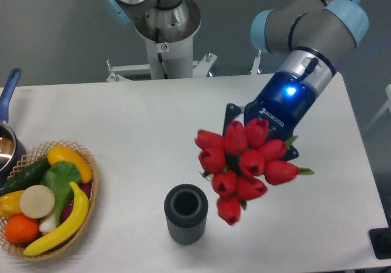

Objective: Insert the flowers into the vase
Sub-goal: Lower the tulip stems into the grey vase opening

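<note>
Just ahead of the gripper [259, 148], whose jaws are partly hidden behind the buds but hold the bunch, the flowers [244, 163] hang above and right of the vase [186, 213], likely light, floppy and best gripped by the stems.

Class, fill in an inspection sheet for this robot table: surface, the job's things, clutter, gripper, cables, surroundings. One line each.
Surface: white table, no spills seen.
Job's things: red flowers held above the table, right of the dark ribbed vase; vase upright, nothing in it.
Clutter: wicker basket of fruit and vegetables at left edge; blue-handled pot behind it.
Gripper: gripper body visible above the flowers, fingers partly hidden.
Cables: one thin cable down the robot's base column.
Surroundings: grey wall, metal base brackets behind the table.
</note>
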Robot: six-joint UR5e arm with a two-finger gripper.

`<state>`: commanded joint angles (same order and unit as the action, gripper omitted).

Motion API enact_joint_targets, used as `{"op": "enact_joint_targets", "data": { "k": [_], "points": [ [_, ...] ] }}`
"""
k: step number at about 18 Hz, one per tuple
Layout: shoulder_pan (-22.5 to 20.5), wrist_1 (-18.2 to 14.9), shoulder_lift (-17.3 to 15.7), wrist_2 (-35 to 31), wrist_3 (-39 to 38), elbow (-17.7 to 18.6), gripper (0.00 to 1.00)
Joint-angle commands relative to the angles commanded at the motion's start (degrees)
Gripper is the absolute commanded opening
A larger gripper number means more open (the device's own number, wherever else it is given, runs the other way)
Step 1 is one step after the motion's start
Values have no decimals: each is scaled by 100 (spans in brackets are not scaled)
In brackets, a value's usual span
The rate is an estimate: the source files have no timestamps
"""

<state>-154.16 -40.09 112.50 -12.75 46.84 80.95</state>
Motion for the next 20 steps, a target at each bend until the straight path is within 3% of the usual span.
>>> {"op": "enact_joint_targets", "data": {
  "k": [3, 20],
  "points": [
    [211, 133, 96, 0, 219, -9, 10],
    [484, 133, 396, -26, 589, 44, 11]
  ]
}}
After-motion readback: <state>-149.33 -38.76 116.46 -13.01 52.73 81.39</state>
